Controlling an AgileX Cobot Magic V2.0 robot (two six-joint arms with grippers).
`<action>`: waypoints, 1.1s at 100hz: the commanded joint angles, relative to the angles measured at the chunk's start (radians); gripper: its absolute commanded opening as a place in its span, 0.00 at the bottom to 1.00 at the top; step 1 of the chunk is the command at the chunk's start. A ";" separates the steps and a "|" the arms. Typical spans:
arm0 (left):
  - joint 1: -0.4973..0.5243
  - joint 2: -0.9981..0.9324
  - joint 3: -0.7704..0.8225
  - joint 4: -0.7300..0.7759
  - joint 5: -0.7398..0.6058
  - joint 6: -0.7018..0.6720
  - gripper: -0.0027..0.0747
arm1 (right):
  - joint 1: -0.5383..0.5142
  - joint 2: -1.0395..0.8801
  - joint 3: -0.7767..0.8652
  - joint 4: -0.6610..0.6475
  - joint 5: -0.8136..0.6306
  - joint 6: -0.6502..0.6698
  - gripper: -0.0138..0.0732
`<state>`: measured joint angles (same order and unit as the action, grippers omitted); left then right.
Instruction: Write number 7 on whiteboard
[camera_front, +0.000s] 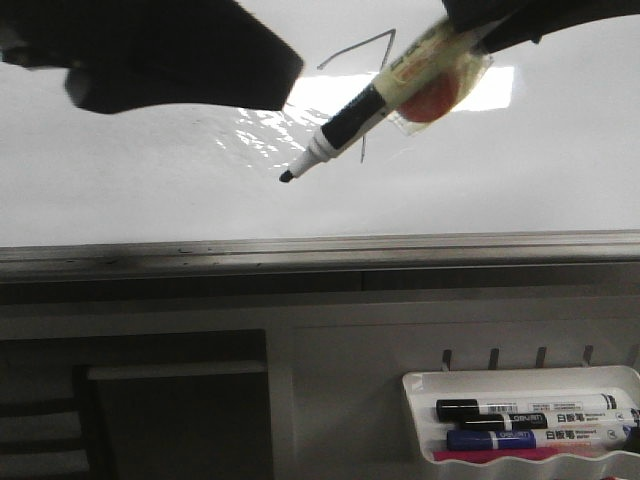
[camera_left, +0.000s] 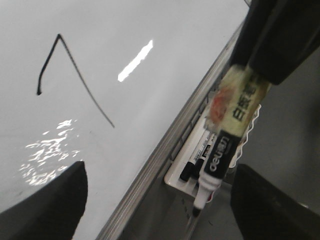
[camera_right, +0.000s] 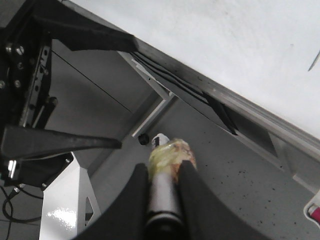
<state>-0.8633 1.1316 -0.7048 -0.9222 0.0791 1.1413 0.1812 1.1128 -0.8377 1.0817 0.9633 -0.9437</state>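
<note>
A hand-drawn number 7 (camera_left: 70, 75) stands on the whiteboard (camera_left: 150, 100); the marker (camera_left: 222, 155) between the jaws reads "deli".

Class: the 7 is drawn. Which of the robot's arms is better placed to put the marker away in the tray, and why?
Right. The right hand is shut on the marker, and the tray lies on the right below the whiteboard. The left hand is open.
</note>
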 joint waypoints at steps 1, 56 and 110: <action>-0.038 0.039 -0.066 0.018 -0.052 0.007 0.74 | -0.007 -0.006 -0.034 0.044 0.020 0.001 0.10; -0.057 0.166 -0.147 0.074 -0.016 0.007 0.23 | -0.007 -0.006 -0.034 0.044 0.001 0.001 0.10; -0.055 0.160 -0.147 0.035 -0.021 0.004 0.01 | -0.009 -0.006 -0.035 0.042 -0.005 -0.028 0.67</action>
<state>-0.9175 1.3211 -0.8159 -0.8355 0.1182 1.1616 0.1812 1.1170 -0.8399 1.0800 0.9607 -0.9518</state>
